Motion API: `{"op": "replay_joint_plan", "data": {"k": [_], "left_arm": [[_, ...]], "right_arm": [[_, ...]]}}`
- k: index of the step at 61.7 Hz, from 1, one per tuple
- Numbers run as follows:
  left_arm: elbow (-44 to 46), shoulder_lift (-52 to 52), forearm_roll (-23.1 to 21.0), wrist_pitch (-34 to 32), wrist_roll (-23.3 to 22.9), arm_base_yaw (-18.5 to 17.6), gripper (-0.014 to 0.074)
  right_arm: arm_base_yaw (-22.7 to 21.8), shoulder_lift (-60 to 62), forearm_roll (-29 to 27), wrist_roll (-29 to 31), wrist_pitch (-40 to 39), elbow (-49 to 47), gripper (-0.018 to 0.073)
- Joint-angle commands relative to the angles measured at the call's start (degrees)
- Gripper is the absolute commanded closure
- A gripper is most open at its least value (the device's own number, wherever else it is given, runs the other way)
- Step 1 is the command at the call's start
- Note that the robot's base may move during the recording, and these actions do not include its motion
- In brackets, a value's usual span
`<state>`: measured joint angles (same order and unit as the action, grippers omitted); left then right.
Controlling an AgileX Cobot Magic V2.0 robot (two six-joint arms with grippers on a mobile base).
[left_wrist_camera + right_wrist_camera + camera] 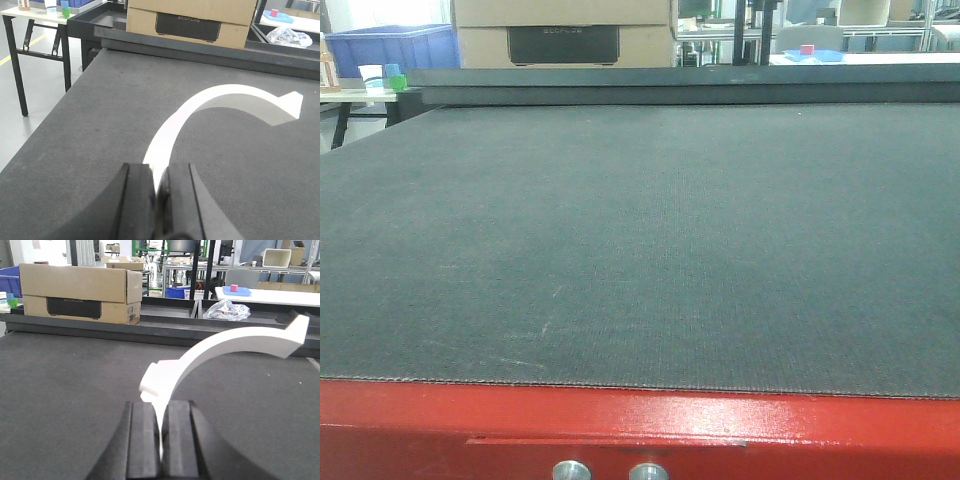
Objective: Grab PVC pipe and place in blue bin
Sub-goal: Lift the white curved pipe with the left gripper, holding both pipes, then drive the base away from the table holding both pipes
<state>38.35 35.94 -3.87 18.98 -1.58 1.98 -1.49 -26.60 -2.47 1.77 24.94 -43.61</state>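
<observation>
PVC pipe (172,127): a plain white, matte piece bent in one wide arc. It looks rather flat and thin at the near end, and I see no marks on it.
Far end of the pipe: it becomes broader and ends in a pointed shape like an arrow head, at the right side in both wrist views.
Where the pipe is: its near end sits in the left gripper (159,176). From there the arc rises above the dark table (85,130) and shows its greyish, shaded underside.
Left gripper: closed on the thin end of the pipe, with the two black fingers pressing it from both sides.
Right gripper (161,412): also closed on a thin white edge. The same kind of white arc climbs from it to the right, with a small step in the shape just above the fingers.
One piece or two: I cannot tell whether both grippers hold the same pipe.
Blue bin (390,48): at the far left, behind the table and well apart from the pipe.
Cardboard box (75,292): at the far edge of the table, on a black ledge.
Cups (382,78): one white and one green, on a small side table just in front of the blue bin.
</observation>
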Motion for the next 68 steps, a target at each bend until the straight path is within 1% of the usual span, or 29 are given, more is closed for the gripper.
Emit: {"op": "replay_joint_plan", "data": {"k": [1,68], "left_arm": [[0.1,-0.3,-0.3,-2.0,-0.1,0.2,0.0707],[0.1,-0.3,-0.3,-2.0,-0.1,0.2,0.0707]], "right_arm": [[0.0,0.1,0.0,0.1,-1.5,0.1,0.0728],[0.0,0.1,0.0,0.1,-1.5,0.1,0.0728]]}}
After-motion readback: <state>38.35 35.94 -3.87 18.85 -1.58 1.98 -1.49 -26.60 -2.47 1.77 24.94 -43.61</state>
